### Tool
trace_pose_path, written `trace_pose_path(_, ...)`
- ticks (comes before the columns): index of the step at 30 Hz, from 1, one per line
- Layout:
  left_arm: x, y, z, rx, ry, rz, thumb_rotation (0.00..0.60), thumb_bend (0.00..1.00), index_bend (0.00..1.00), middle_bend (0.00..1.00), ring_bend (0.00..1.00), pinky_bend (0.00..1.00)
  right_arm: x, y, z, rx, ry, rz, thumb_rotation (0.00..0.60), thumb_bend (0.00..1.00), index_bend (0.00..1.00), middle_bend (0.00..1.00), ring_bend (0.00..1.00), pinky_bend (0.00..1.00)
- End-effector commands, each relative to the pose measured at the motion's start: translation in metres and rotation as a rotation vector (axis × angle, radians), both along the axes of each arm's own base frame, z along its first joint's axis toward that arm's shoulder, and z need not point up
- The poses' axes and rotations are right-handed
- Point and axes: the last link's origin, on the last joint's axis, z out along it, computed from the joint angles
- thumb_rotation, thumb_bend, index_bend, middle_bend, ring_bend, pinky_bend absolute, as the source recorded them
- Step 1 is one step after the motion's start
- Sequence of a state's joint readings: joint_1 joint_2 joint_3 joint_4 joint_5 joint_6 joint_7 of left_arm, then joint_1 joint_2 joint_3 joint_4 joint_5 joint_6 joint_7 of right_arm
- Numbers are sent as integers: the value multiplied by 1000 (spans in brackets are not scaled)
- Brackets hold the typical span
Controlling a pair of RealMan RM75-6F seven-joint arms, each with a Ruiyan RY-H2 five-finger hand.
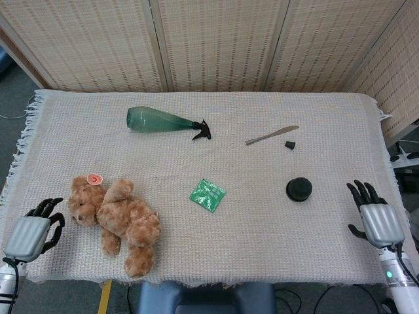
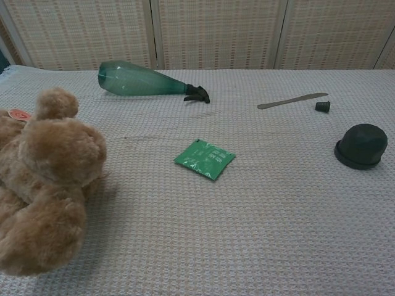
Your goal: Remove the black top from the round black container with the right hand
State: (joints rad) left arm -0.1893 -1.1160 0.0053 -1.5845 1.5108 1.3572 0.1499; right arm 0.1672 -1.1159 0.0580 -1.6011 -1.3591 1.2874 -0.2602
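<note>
The round black container (image 1: 298, 190) stands on the right part of the cloth-covered table, its domed black top (image 2: 363, 142) still seated on it. My right hand (image 1: 376, 216) hovers at the table's right front edge, some way right of the container, fingers spread and holding nothing. My left hand (image 1: 34, 229) sits at the left front corner with its fingers apart and empty. Neither hand shows in the chest view.
A brown teddy bear (image 1: 118, 221) lies at the front left. A green packet (image 1: 207, 195) lies mid-table. A green spray bottle (image 1: 165, 122) lies on its side at the back. A table knife (image 1: 271, 135) and a small black cap (image 1: 289, 144) lie behind the container.
</note>
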Motion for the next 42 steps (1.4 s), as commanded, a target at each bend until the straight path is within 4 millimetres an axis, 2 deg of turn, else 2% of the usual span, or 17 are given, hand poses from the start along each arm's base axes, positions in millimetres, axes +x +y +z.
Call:
trace_pose_path(1, 0, 0, 2, 6, -8, 1, 600, 535, 547, 154, 141, 392, 1, -9, -2, 4, -15, 22, 600, 117, 0, 0, 3, 243)
trace_pose_path(6, -1, -1, 6, 17, -19, 0, 600, 534, 546, 154, 140, 392, 12, -32, -11, 41, -74, 60, 600, 100, 0, 0, 0, 119)
trace_pose_path(11, 0, -3, 8, 19, -27, -10, 600, 535, 544, 155, 140, 392, 21, -59, -26, 112, -80, 33, 600, 86, 0, 0, 0, 73)
trace_pose_path(21, 0, -2, 10, 29, -30, -3, 600, 534, 545, 154, 140, 392, 31, -107, -56, 229, -161, -68, 600, 84, 0, 0, 0, 71)
trace_pose_path(29, -1, -2, 12, 37, -35, -1, 600, 535, 548, 154, 140, 391, 31, -132, -77, 283, -195, -133, 600, 84, 0, 0, 0, 73)
trace_pose_path(35, 0, -3, 12, 33, -35, -3, 600, 535, 548, 154, 140, 391, 32, -143, -92, 309, -230, -169, 600, 84, 0, 0, 0, 79)
trace_pose_path(39, 0, -3, 12, 35, -36, -3, 600, 535, 547, 155, 140, 391, 34, -148, -99, 315, -239, -167, 600, 84, 0, 0, 3, 137)
trace_pose_path(42, -1, -2, 13, 38, -37, -1, 600, 535, 547, 154, 140, 391, 35, -149, -102, 314, -251, -166, 600, 84, 0, 5, 45, 192)
